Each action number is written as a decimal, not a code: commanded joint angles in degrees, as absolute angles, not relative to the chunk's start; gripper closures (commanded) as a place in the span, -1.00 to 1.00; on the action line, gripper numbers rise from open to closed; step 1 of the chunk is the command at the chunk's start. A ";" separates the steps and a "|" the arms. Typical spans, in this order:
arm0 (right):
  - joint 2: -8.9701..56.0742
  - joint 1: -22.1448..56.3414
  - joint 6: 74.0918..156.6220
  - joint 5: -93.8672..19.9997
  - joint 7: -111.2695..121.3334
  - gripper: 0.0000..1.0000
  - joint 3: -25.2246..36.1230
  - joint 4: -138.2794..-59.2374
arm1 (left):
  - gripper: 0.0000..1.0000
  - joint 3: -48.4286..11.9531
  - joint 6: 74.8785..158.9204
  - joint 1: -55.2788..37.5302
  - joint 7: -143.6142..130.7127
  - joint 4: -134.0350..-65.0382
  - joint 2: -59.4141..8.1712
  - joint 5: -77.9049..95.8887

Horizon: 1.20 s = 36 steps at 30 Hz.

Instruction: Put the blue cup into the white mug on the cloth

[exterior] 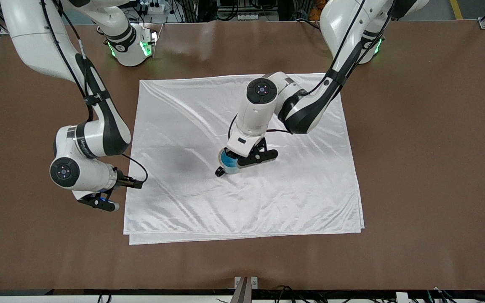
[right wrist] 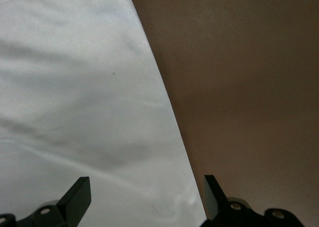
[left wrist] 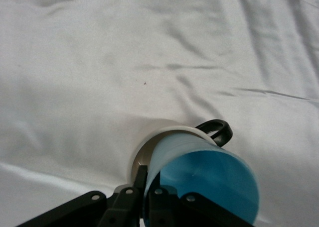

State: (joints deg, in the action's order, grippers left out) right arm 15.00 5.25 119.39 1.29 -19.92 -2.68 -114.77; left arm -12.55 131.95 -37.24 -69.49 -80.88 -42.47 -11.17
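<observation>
The white cloth (exterior: 183,126) lies spread on the brown table. My left gripper (exterior: 230,159) is over the cloth's middle, shut on the rim of the blue cup (exterior: 228,160). In the left wrist view one finger (left wrist: 143,179) is outside the cup's wall and one is inside. The blue cup (left wrist: 214,182) is tilted, with its lower part inside the rim of the white mug (left wrist: 169,130). The mug stands on the cloth (left wrist: 99,62) and is mostly hidden; its black handle (exterior: 220,171) shows. My right gripper (exterior: 99,203) is open and empty over the cloth's edge (right wrist: 75,87) at the right arm's end.
Bare brown table (exterior: 415,168) surrounds the cloth on all sides and shows beside the cloth's edge in the right wrist view (right wrist: 249,87). The cloth's folded double edge (exterior: 242,235) lies toward the front camera. The arm bases stand at the table's robot side.
</observation>
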 commanded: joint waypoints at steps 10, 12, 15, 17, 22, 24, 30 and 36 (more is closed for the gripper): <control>3.87 3.16 113.91 2.11 -16.70 -1.00 -3.52 -120.06 | -1.00 -8.44 128.25 -37.09 -70.23 -79.37 -35.52 -13.53; 2.73 3.16 112.77 2.11 -16.26 -1.00 -3.52 -119.80 | -1.00 -7.13 125.61 -37.09 -69.35 -79.19 -32.71 -13.54; 1.23 3.25 111.10 2.02 -15.91 -1.00 -3.52 -119.10 | -1.00 -4.75 121.83 -36.83 -66.63 -79.28 -28.58 -13.45; 0.53 3.25 109.96 1.93 -15.82 -1.00 -3.52 -118.22 | -1.00 -3.96 118.67 -36.22 -64.09 -79.45 -25.59 -13.53; -0.53 3.25 105.66 1.85 -15.82 -1.00 -3.60 -114.62 | -1.00 -3.96 113.65 -33.32 -57.67 -79.19 -20.05 -12.75; -0.53 3.34 102.85 1.76 -15.82 -1.00 -3.60 -111.99 | -1.00 -4.22 112.59 -30.51 -55.73 -79.19 -18.11 -12.05; 0.17 3.34 94.76 1.58 -13.89 -1.00 -3.52 -102.84 | -1.00 -3.96 105.22 -24.62 -43.35 -79.28 -12.93 -10.02; 0.18 2.99 91.76 1.58 -10.46 -1.00 -3.43 -98.09 | -1.00 -4.31 101.43 -16.28 -33.07 -80.95 -8.62 -6.52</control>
